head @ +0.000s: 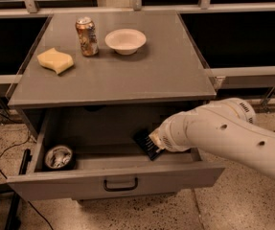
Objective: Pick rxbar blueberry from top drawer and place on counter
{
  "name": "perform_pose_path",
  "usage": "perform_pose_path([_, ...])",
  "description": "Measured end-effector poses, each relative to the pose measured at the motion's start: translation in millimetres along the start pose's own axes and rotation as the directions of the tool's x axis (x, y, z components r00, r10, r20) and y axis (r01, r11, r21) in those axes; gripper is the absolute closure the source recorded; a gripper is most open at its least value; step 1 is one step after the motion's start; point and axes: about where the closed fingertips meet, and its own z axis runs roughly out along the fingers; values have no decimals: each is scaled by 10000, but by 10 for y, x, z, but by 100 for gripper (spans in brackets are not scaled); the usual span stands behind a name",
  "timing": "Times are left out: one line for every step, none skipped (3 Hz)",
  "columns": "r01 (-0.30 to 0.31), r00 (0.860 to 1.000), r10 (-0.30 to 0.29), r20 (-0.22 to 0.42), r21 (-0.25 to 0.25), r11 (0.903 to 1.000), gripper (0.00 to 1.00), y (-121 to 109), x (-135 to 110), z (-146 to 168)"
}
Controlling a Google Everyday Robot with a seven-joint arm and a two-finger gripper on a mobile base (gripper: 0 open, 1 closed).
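One white-armed gripper (156, 144) sits in the open shallow grey top drawer (118, 183), front right, at the flat navy-wrapped rxbar blueberry (142, 140); we cannot tell its grip.

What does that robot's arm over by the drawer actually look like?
The arm is a thick, smooth, cream-white tube with rounded joints, a few small dark holes and short dark slots near its bend. No loose cables show on it. Its gripper, a yellowish tip, is inside the open top drawer.
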Motion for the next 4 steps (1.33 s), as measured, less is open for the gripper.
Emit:
perform_pose_path([-256,9995,258,188,-108,9996,100,64,31,179])
perform_pose_path([-427,9984,431,358,-125,9990,100,90,80,339])
perform_pose_path([-587,9975,592,395,-133,9982,98,77,131,518])
perform_pose_path([-600,9975,607,358,-191,9980,75,87,135,621])
